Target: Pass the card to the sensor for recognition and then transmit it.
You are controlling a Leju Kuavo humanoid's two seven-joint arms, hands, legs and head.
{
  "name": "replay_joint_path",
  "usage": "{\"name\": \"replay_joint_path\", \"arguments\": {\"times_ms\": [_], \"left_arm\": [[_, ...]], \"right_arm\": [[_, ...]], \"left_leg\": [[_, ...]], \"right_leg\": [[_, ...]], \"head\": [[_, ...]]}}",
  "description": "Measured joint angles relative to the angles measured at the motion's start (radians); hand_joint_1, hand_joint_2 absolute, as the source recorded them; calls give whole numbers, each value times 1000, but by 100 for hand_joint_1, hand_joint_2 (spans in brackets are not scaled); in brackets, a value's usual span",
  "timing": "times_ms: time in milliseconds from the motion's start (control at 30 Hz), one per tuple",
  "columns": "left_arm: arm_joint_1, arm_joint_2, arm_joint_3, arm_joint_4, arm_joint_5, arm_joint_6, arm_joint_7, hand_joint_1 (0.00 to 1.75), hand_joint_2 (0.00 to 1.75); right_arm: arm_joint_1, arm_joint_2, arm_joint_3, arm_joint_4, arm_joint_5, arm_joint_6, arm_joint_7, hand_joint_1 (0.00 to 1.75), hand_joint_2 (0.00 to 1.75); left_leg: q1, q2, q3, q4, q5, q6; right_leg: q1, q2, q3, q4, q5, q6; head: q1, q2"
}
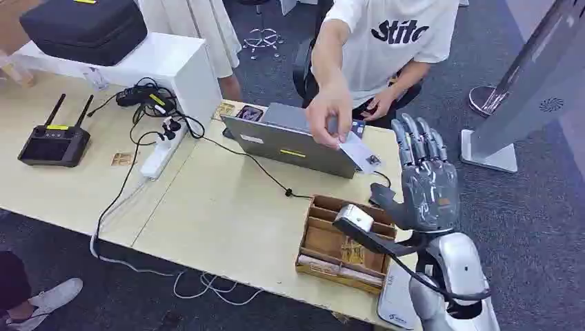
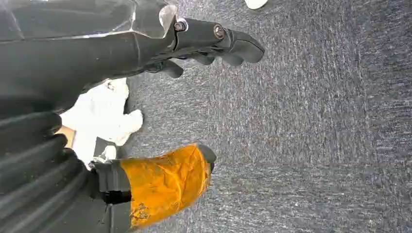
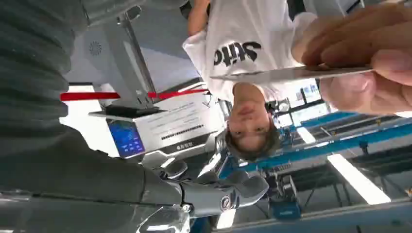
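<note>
On the right of the head view, right hand (image 1: 426, 185) raised above the worktop (image 1: 227, 221), palm up-ish, fingers (image 1: 416, 141) straight and spread, holding nothing. Person's hand (image 1: 330, 114) reaches in from the far side and pinches a white card (image 1: 360, 153), card just beside the robot's fingertips, can't tell if touching. Card sits over the right end of a grey laptop (image 1: 290, 141). Wooden tray (image 1: 341, 243) with compartments on the near right of the worktop, under the wrist. Black remote (image 1: 54, 143) with two antennas far left, white power strip (image 1: 164, 148) with cables mid left. Tall grey stand (image 1: 531, 89) on the floor, far right.

Left wrist view: left hand (image 2: 214, 43) hangs over grey carpet (image 2: 316, 136), dark fingers extended, nothing in them.

Right wrist view: thumb (image 3: 221, 191) and part of the right hand seen, open, empty. Person's hand (image 3: 359, 58) holds the card (image 3: 291, 74) edge-on, apart from the thumb. Screen on a stand (image 3: 160, 126) behind.
</note>
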Motion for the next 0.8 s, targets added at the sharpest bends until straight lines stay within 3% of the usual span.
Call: {"name": "replay_joint_path", "arguments": {"times_ms": [267, 300, 333, 400, 800], "left_arm": [[0, 3, -7, 0, -3, 2, 0, 0, 175], [0, 3, -7, 0, -3, 3, 0, 0, 175], [0, 4, -7, 0, -3, 3, 0, 0, 175], [0, 4, -8, 0, -4, 3, 0, 0, 175], [0, 5, -8, 0, -8, 6, 1, 0, 175]], "right_arm": [[-16, 0, 7, 70, -1, 23, 20, 3, 175], [-16, 0, 7, 80, -5, 25, 20, 150, 175], [-16, 0, 7, 86, -11, 25, 20, 159, 175], [-16, 0, 7, 93, -14, 25, 19, 171, 175], [-13, 0, 4, 97, -25, 24, 12, 175, 175]], "left_leg": [[0, 0, -1, 0, 0, 0], [0, 0, -2, 0, 0, 0], [0, 0, -2, 0, 0, 0], [0, 0, -2, 0, 0, 0], [0, 0, -3, 0, 0, 0]], "right_leg": [[0, 0, -2, 0, 0, 0], [0, 0, -2, 0, 0, 0], [0, 0, -2, 0, 0, 0], [0, 0, -3, 0, 0, 0], [0, 0, -3, 0, 0, 0]], "head": [[0, 0], [0, 0], [0, 0], [0, 0], [0, 0]]}}
